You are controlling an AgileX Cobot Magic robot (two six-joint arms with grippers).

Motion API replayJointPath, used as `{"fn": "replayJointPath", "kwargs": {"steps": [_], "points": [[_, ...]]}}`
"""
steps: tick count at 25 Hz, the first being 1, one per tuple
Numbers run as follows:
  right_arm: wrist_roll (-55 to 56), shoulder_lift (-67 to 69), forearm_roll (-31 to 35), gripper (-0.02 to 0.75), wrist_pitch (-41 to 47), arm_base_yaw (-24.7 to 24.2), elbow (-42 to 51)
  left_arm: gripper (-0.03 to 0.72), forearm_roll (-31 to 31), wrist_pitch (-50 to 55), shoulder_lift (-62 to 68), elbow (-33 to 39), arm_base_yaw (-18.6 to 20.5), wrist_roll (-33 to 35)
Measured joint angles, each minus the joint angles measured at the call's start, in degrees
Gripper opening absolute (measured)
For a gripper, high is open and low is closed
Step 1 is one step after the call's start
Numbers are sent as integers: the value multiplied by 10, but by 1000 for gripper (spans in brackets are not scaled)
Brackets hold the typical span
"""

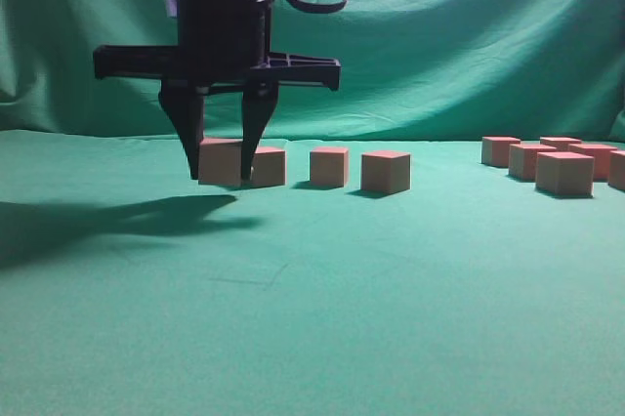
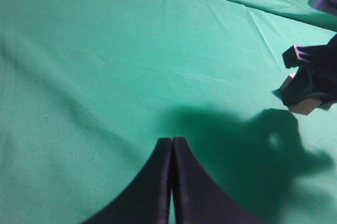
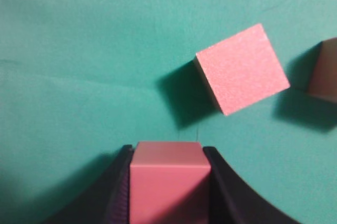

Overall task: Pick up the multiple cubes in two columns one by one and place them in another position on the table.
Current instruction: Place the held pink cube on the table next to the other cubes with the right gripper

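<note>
My right gripper (image 1: 222, 177) reaches over to the left of the exterior view and is shut on one cube (image 1: 220, 160), at or just above the table (image 1: 312, 299). In the right wrist view the cube (image 3: 169, 174) sits between the jaws (image 3: 167, 150), with a second cube (image 3: 242, 69) just beyond it. Three more cubes (image 1: 329, 166) stand in a row to the right of the held one. Several cubes (image 1: 563, 172) are grouped at the far right. My left gripper (image 2: 172, 142) is shut and empty over bare cloth; it does not show in the exterior view.
The green backdrop curtain (image 1: 469, 45) hangs behind the table. The left wrist view shows the right gripper (image 2: 313, 79) with its cube (image 2: 301, 105) at the right edge. A third cube (image 3: 324, 71) is cut off by the right wrist view's right edge.
</note>
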Motion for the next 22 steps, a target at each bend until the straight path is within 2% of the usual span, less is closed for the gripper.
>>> {"fn": "replayJointPath", "kwargs": {"steps": [19, 22], "points": [[-3, 17, -2, 260, -15, 0, -2, 0, 0, 0, 0, 0, 0, 0], [-3, 17, -2, 384, -18, 0, -2, 0, 0, 0, 0, 0, 0, 0]]}}
